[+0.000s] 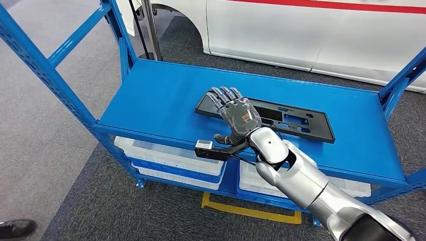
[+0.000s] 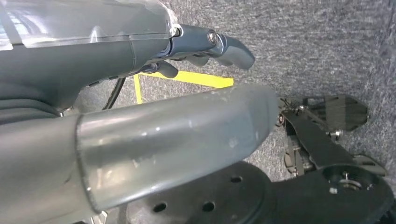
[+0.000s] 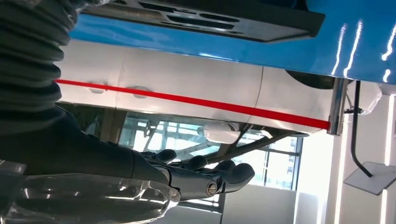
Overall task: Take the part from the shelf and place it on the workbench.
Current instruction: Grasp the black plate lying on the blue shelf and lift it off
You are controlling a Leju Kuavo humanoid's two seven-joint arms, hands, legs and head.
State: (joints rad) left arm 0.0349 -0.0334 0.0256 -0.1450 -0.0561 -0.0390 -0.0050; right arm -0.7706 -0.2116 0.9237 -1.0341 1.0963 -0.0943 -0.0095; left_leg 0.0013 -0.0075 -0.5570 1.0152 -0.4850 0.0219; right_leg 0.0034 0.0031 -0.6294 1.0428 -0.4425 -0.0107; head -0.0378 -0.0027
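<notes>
A flat black part (image 1: 296, 120) with several cut-outs lies on the top of the blue shelf (image 1: 161, 95), towards its right half. My right hand (image 1: 236, 113) hovers over the part's left end, palm down and fingers stretched out. In the right wrist view those fingers (image 3: 205, 179) are spread and hold nothing, with a gap between them and the part (image 3: 210, 18). My left hand (image 2: 201, 44) hangs over grey carpet, its thumb sticking out and nothing in it.
Blue uprights (image 1: 45, 65) frame the shelf on both sides. White bins (image 1: 166, 155) sit on the level below. A white vehicle with a red stripe (image 1: 311, 30) stands behind. A yellow floor mark (image 1: 251, 211) and a person's shoe (image 1: 15, 228) lie in front.
</notes>
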